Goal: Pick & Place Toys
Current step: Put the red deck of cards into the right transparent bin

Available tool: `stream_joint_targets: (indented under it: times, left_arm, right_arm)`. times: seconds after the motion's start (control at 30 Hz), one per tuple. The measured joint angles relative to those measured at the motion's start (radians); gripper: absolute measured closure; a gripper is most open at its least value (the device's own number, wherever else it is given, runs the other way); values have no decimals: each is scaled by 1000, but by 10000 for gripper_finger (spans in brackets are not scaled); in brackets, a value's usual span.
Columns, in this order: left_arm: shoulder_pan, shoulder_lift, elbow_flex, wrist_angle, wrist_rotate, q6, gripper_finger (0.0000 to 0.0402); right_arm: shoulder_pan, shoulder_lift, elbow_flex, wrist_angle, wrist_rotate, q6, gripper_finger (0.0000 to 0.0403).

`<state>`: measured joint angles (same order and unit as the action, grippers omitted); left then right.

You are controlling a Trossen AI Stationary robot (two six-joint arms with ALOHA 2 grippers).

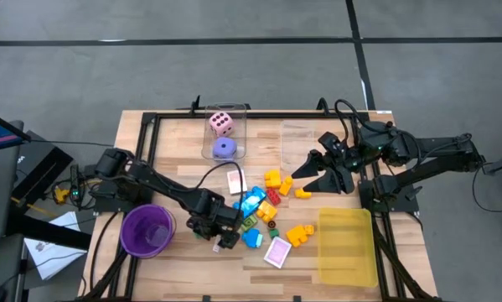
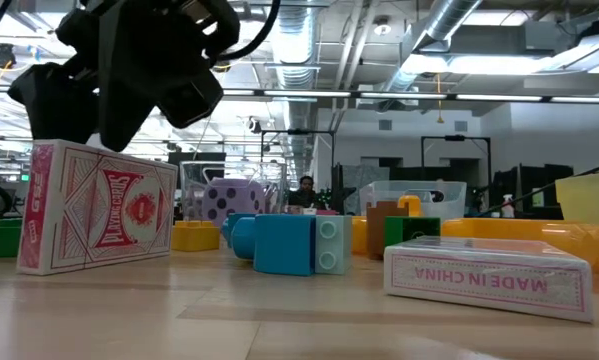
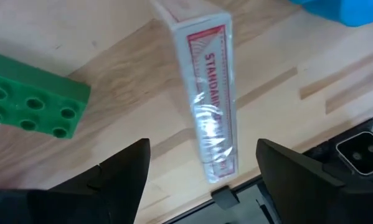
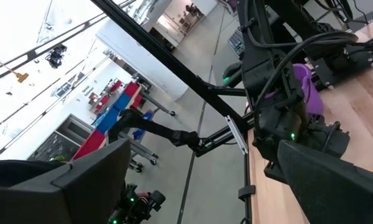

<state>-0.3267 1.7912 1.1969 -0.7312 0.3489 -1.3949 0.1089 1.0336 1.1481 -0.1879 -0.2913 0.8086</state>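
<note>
My left gripper (image 1: pixel 227 238) (image 3: pixel 203 147) is open, pointing down over a pink-white card pack (image 3: pixel 206 93) that stands on its long edge on the table; the fingers stand on either side of it, apart from it. The low view shows the pack upright (image 2: pixel 99 205) under the gripper (image 2: pixel 129 70). A green block (image 3: pixel 30 102) lies beside it. More toys lie mid-table: blue blocks (image 1: pixel 252 201), yellow blocks (image 1: pixel 273 178), an orange block (image 1: pixel 299 235) and a flat card pack (image 1: pixel 276 252). My right gripper (image 1: pixel 305 178) is open and empty above the table's far right part.
A purple cup (image 1: pixel 147 231) stands left of my left gripper. A yellow tray (image 1: pixel 345 246) sits at the near right. A clear box (image 1: pixel 225 134) at the far middle holds a pink die (image 1: pixel 221 124) and a purple piece; another clear box (image 1: pixel 301 143) stands to its right.
</note>
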Motion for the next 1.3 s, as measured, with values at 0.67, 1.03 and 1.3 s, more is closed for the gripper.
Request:
stream_joint_targets:
  times: [0.67, 1.03, 1.3]
  left_arm:
    - [-6, 24, 0, 10, -3, 1, 153]
    - [-6, 24, 0, 18, -18, 7, 174]
    - [-9, 24, -105, 173, 28, -67, 176]
  right_arm:
    - [0, 0, 0, 0, 0, -2, 3]
    - [0, 0, 0, 1, 0, -8, 3]
    - [0, 0, 0, 0, -1, -16, 3]
